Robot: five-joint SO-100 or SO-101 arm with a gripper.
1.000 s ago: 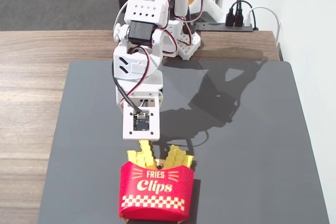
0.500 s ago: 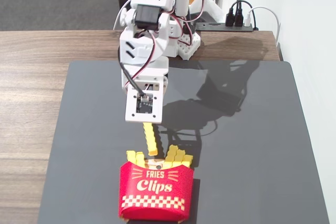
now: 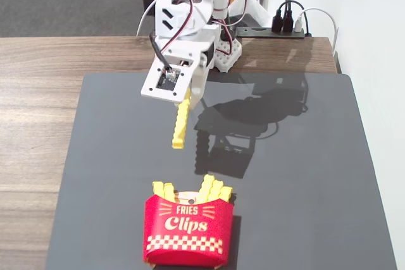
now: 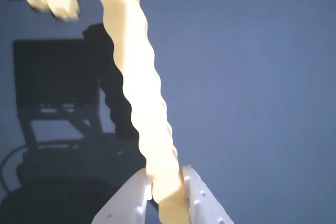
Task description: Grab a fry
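The pincer [image 4: 167, 195] is closed on one end of a yellow crinkle-cut fry [image 3: 181, 120], which hangs in the air above the dark mat [image 3: 304, 188], well clear of the red carton [image 3: 188, 232]. The carton reads "FRIES Clips" in white over a checkered band, with more fries [image 3: 214, 189] standing in it. The mat lies on a wooden counter [image 3: 38, 93].

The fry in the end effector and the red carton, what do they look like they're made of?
The fry looks like molded plastic: uniform yellow, stiff, with regular wavy edges and a smooth matte face in the wrist view. The red carton has a smooth, faintly glossy printed surface; plastic or coated card, hard to tell which.
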